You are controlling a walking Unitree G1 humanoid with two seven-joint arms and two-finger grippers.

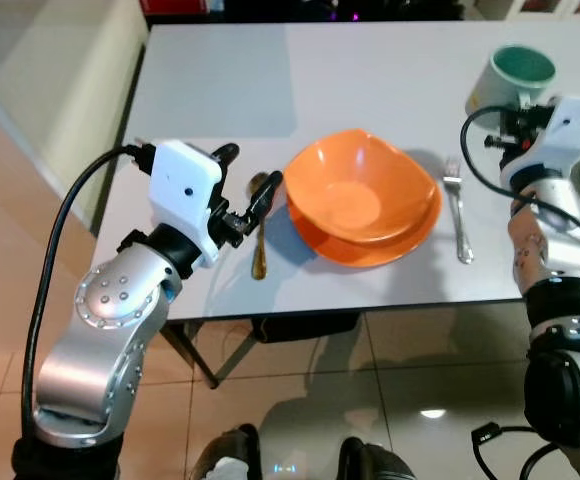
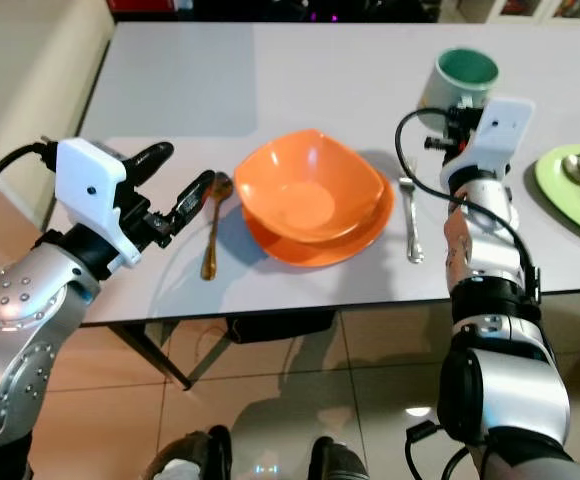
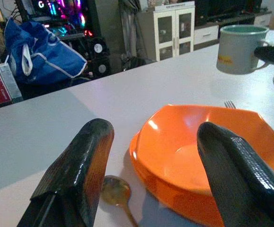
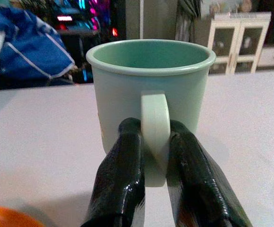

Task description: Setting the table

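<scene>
Right gripper (image 4: 155, 156) pinches the handle of the green mug (image 4: 149, 90), which is held above the table (image 1: 370, 70) beyond the fork (image 1: 458, 215). Left gripper (image 1: 250, 185) hangs open over the spoon (image 1: 259, 235) (beside the orange bowl (image 1: 362, 195)). Next, the mug likely needs lowering to its place by the setting.

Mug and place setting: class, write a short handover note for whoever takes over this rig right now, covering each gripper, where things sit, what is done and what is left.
Right gripper: shut on the handle of the green mug, which is held upright above the grey table, beyond the fork.
Left gripper: open and empty, just above the spoon.
Done: orange bowl on orange plate, spoon to its left, fork to its right.
Left: set down and release the mug. A green plate with cutlery lies further right.
</scene>
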